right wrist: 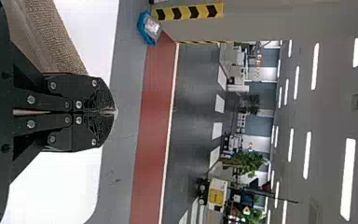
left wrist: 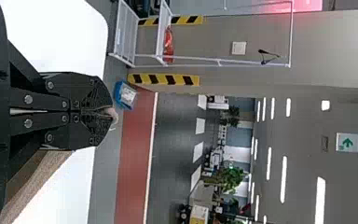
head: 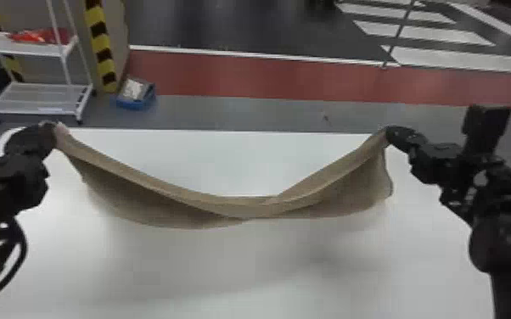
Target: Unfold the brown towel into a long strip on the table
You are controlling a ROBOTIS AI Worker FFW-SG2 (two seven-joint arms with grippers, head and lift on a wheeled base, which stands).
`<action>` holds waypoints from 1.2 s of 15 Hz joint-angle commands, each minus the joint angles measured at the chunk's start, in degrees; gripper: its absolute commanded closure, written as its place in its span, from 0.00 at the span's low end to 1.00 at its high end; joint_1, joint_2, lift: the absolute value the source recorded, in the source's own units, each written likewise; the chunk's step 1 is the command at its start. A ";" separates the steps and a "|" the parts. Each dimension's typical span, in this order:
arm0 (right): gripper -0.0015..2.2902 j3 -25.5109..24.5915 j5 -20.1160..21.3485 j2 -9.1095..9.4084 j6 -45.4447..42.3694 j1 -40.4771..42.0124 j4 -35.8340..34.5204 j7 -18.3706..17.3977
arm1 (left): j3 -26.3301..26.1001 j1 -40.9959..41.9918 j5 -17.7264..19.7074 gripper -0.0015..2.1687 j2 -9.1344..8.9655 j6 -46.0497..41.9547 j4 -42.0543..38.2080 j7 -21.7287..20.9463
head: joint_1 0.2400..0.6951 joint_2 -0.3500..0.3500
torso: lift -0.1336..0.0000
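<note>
Holding brown towel (head: 242, 208) up over white worktop (head: 233, 280), strung b/w L gripper (head: 54, 129) at left & R gripper (head: 388, 132) at right, w/ deep sag mid-span. Can't tell re contact b/w low edge & worktop. L fingers (left wrist: 95, 93) clamped tog. on one end, leaving small tuft past tips; R fingers (right wrist: 98, 95) likewise pinched on other end, w/ just a sliver at tips.

Prob. light & v. soft, w/ coarse weave giving decent grip; not fragile, not esp. slippery. Can't hold own shape: liable to droop, twist or bunch if pulled unevenly. Best held at corners or along top edge nr ends; avoid mid-span, no use for spreading. Given such small bites, could slip out if yanked.

Judged abt. midway: opened wide, not laid down. Next, draw ends apart gently to ease sag, lower level to worktop, flatten any doubled layer, then release both ends & smooth creases.
</note>
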 commanded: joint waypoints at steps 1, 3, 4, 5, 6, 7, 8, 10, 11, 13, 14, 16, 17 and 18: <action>0.72 2.99 2.84 0.50 -0.07 -8.55 7.22 -0.94 | 2.44 -7.39 1.84 0.80 0.11 -2.09 8.95 0.15 | 0.86 0.31 | 0.13; 0.72 3.34 3.19 0.50 -1.12 -16.46 15.13 -1.82 | 4.11 -15.04 4.39 0.80 2.05 -2.09 15.19 -0.90 | 0.75 0.39 | 0.13; 0.72 3.34 3.10 0.50 -2.88 -19.71 18.73 -2.25 | 4.02 -18.99 6.15 0.80 3.63 -1.91 18.00 -0.82 | 0.71 0.40 | 0.13; 0.72 3.08 3.10 0.50 -4.81 -21.56 20.84 -2.52 | 4.55 -21.72 7.47 0.80 4.42 -1.91 20.03 -0.99 | 0.66 0.42 | 0.13; 0.72 2.81 3.10 0.50 -5.87 -23.23 22.42 -2.52 | 5.61 -23.65 8.61 0.80 4.60 -2.09 21.08 -1.43 | 0.54 0.44 | 0.13; 0.72 2.29 2.93 0.50 -6.40 -24.11 23.04 -2.52 | 6.13 -24.09 9.40 0.80 4.86 -2.09 21.08 -2.05 | 0.49 0.44 | 0.13; 0.72 1.85 2.49 0.41 -6.40 -24.19 23.04 -2.52 | 6.92 -23.92 10.72 0.80 4.86 -1.91 20.11 -2.05 | 0.45 0.45 | 0.13; 0.72 0.71 0.99 -0.64 -5.87 -21.12 20.58 -1.20 | 8.68 -20.14 13.89 0.80 5.39 0.72 13.96 -1.87 | 0.40 0.45 | 0.13; 0.72 -0.17 -0.06 -1.43 -5.87 -17.87 17.85 -0.50 | 8.86 -16.71 13.80 0.80 5.39 2.13 10.27 -1.43 | 0.39 0.45 | 0.13; 0.72 -1.84 -2.17 -2.75 -6.40 -9.96 13.99 1.17 | 8.15 -8.09 12.48 0.80 4.42 2.66 3.41 -1.08 | 0.44 0.43 | 0.13; 0.72 -3.07 -3.40 -2.84 -6.75 -5.83 12.76 2.84 | 7.63 -4.32 11.42 0.80 3.89 2.66 1.13 -0.99 | 0.49 0.42 | 0.13; 0.72 -5.97 -4.90 -2.75 -8.33 1.29 10.91 4.95 | 6.22 3.07 9.05 0.80 2.49 2.31 -2.65 0.50 | 0.63 0.39 | 0.13; 0.72 -7.47 -5.16 -2.66 -8.86 4.55 9.59 6.62 | 4.90 6.85 7.47 0.80 1.78 2.13 -4.32 1.91 | 0.78 0.36 | 0.13; 0.72 -9.31 -5.95 -2.58 -9.21 8.06 7.92 8.47 | 3.41 10.54 5.01 0.80 0.99 1.07 -6.52 3.32 | 0.87 0.34 | 0.13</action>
